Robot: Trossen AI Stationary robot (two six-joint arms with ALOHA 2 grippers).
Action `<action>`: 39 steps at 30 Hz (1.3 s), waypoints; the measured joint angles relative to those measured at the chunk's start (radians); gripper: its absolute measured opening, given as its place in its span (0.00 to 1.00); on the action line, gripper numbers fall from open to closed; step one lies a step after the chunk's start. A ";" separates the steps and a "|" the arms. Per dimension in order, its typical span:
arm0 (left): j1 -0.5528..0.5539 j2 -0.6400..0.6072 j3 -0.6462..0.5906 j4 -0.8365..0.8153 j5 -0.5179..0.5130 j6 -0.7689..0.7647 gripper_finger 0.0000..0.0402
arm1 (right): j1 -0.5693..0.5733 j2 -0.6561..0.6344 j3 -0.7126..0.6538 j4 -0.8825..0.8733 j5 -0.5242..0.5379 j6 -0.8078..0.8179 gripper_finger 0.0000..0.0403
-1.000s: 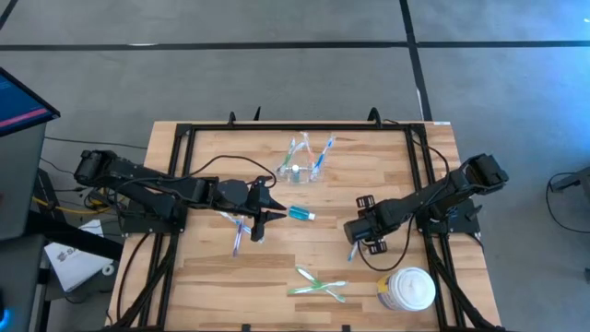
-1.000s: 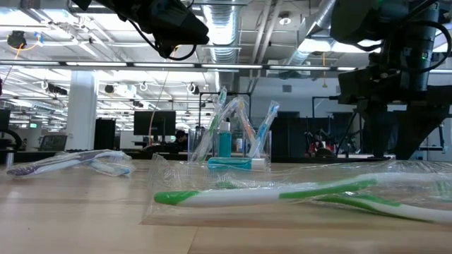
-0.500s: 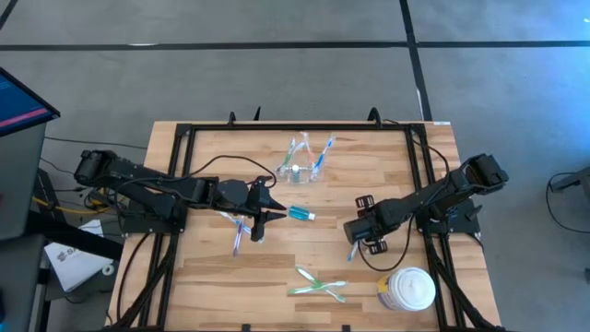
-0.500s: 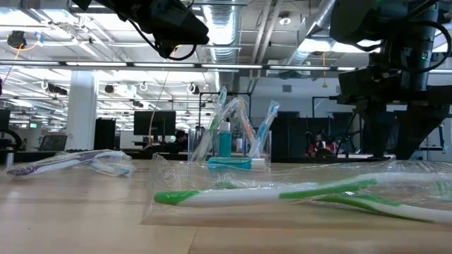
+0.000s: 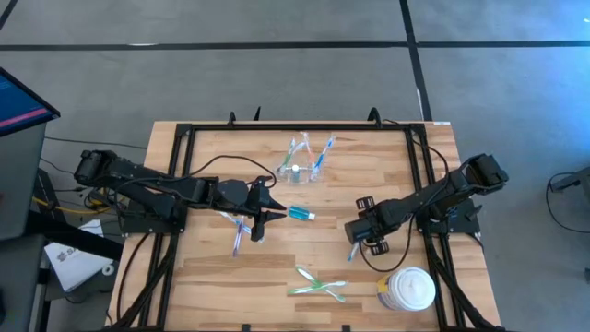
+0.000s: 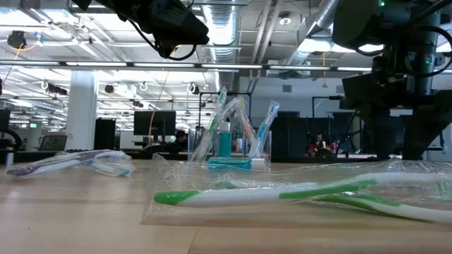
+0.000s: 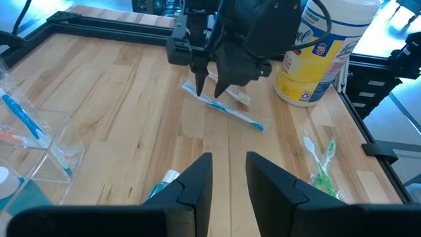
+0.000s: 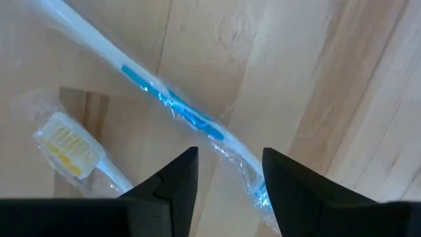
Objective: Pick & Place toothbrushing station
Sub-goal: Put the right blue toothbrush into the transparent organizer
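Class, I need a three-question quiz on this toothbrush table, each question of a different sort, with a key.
1. True or false: the right gripper has already lifted the blue toothbrush.
2. What lies beside the white jar? A green toothbrushes; B clear holder; C teal tube
3. Fill in: the left gripper hovers next to the ____ tube.

Key: 1 false, it lies on the table between open fingers. 2 A. 3 teal.

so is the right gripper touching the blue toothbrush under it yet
Apart. In the right wrist view the open right gripper straddles the blue toothbrush, wood showing between the left finger and the handle. The left wrist view shows its fingertips just above the brush.
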 joint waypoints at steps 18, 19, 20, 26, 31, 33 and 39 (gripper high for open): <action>0.000 0.000 0.000 0.000 0.000 0.000 0.22 | -0.013 0.000 -0.056 0.078 -0.003 0.003 0.39; 0.000 0.000 0.000 0.000 0.000 0.000 0.22 | -0.016 0.000 -0.056 0.080 -0.003 0.007 0.38; 0.000 0.000 0.000 0.000 0.000 0.000 0.22 | -0.019 0.000 -0.056 0.080 -0.003 0.016 0.37; 0.000 0.000 0.000 0.000 0.000 0.000 0.22 | -0.020 0.000 -0.056 0.080 -0.004 0.026 0.21; 0.000 0.000 0.000 0.000 0.000 0.000 0.22 | -0.019 0.000 -0.056 0.085 -0.024 0.027 0.04; 0.000 0.000 0.000 0.000 0.000 0.000 0.22 | -0.017 -0.001 -0.056 0.084 -0.024 0.027 0.02; 0.000 0.000 0.000 0.000 0.000 0.000 0.22 | -0.018 -0.001 -0.054 0.080 -0.023 0.043 0.01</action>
